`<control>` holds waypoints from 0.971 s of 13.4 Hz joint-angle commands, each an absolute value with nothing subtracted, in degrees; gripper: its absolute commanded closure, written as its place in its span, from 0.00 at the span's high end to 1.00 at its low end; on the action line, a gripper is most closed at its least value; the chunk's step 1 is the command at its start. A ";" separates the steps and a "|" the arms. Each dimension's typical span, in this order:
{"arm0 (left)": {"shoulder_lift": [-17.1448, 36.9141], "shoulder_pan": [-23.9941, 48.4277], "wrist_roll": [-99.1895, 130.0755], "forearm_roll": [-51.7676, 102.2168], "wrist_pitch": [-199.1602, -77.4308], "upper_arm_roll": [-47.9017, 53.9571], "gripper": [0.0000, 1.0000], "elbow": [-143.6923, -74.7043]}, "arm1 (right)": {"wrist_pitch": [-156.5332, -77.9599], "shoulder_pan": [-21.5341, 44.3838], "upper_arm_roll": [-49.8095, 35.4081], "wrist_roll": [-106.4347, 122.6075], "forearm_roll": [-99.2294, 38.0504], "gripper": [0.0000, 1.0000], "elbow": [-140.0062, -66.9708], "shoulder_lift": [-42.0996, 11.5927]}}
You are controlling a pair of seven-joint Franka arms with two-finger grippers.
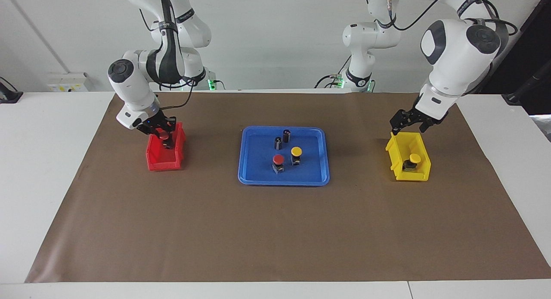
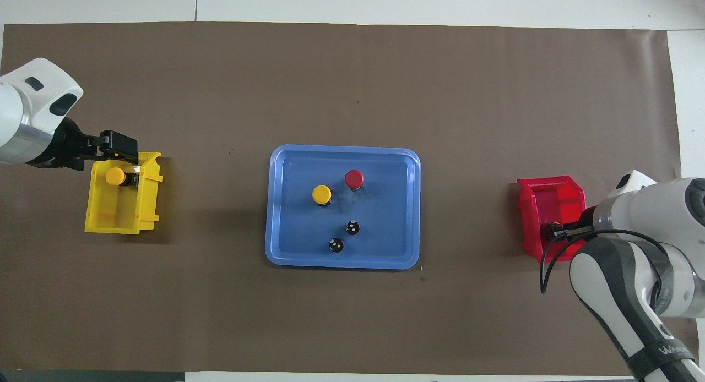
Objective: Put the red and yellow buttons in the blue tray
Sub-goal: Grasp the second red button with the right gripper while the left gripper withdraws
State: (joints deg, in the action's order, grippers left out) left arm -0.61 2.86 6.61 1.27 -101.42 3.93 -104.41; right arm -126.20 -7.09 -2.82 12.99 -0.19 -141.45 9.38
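With right gripper [image 1: 165, 136] clenched on the red-capped black button [image 1: 165, 135] at frame left and left gripper [image 1: 408, 123] released, a straight lift clear of the red plastic bin [image 1: 165, 163] is advised.

I have the right arm bent low with its wrist angled down, and the right gripper [image 1: 165, 136] is clamped tight. My left arm is reached out and down, with the left gripper [image 1: 407, 123] spread wide, fingers pointing down.

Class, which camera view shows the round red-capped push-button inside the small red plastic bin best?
The facing view: the red-capped button shows in the red bin, between the right gripper's closed fingers. In the overhead view the right arm hides it; only the bin shows.
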 commanded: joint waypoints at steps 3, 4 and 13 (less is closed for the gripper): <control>-2.28 -0.96 0.71 1.23 -102.03 4.57 1.00 -106.96 | -123.86 -8.35 -3.43 14.94 -0.44 0.22 -138.27 9.41; -2.72 -1.75 0.18 1.32 -103.61 4.57 1.00 -108.09 | -120.27 -8.00 -3.43 14.77 -0.53 0.22 -134.51 8.27; -1.15 -4.92 -3.25 1.32 -113.55 4.39 0.79 -114.26 | -102.39 10.60 -4.04 -11.45 -4.22 0.22 -102.24 -1.74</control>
